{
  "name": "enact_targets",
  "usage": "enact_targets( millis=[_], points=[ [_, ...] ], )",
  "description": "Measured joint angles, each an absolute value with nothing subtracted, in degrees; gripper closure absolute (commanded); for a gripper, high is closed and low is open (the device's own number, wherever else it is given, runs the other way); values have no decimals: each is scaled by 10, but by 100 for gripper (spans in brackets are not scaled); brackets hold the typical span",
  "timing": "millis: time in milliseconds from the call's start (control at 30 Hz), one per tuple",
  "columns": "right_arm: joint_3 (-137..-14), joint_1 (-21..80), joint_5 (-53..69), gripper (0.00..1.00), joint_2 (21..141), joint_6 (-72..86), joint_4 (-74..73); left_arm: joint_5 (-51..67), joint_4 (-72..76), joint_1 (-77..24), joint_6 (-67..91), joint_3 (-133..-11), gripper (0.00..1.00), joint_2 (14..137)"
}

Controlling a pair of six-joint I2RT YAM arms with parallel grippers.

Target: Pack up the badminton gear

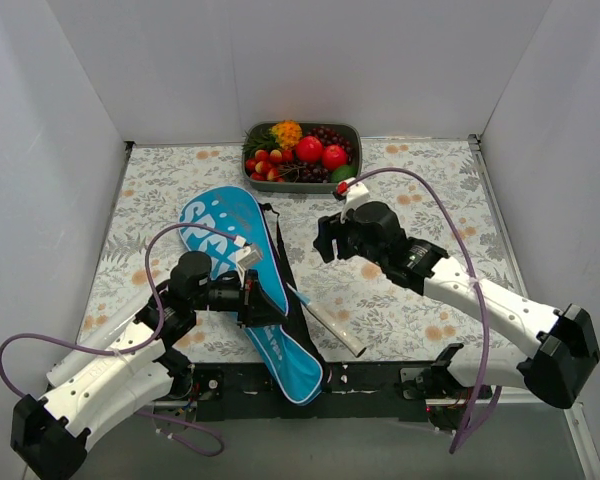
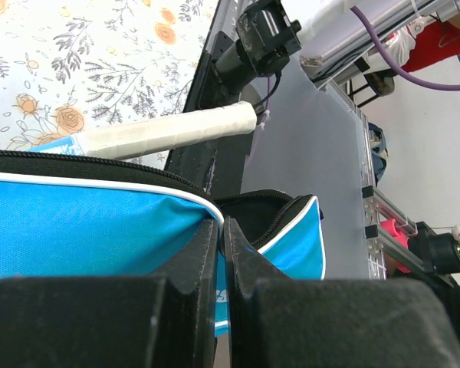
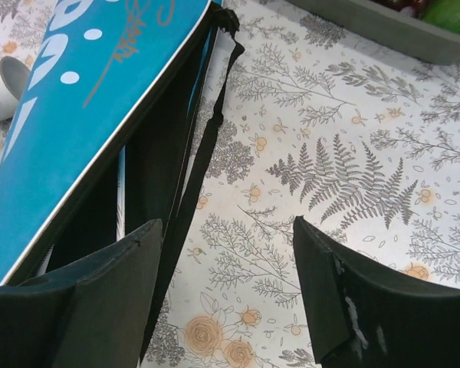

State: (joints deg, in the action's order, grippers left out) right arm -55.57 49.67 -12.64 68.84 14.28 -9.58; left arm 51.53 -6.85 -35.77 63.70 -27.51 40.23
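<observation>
A table (image 1: 430,190) covered with a cloth printed in grey ferns and orange flowers is enclosed by plain white walls (image 1: 310,60) on three sides. A black base rail (image 1: 380,380) is seen at 6 o'clock. A grey tray (image 1: 359,150) of fruit is set at 12 o'clock against the back wall.

The blue bag (image 1: 225,225) is held up off the cloth at its edge, slanting from 10 o'clock down to 6 o'clock, with its zip partly undone. A white racket handle (image 1: 332,328) sticks out of the opening toward 4 o'clock. The bag's black strap (image 1: 295,310) trails along its right edge.

The left gripper (image 1: 255,292) is clamped on the bag's piped edge, the jaws pressed together on the fabric. The right gripper (image 1: 325,240) is held above the cloth just beside the bag, its jaws spread with nothing between them.

The racket heads are hidden inside the bag; how many are in it cannot be told. The lettering is cut off in the right wrist view. A pale rounded shape at that view's left edge is cropped and cannot be identified.
</observation>
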Motion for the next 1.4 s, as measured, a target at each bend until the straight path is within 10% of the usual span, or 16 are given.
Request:
enact_targets(
  millis=[567, 1400],
  points=[
    [-613, 371, 198, 13, 937, 310, 72, 515, -69, -395, 637, -275, 100, 402],
    [-674, 378, 348, 20, 1128, 482, 211, 517, -69, -399, 632, -275, 100, 402]
  ],
)
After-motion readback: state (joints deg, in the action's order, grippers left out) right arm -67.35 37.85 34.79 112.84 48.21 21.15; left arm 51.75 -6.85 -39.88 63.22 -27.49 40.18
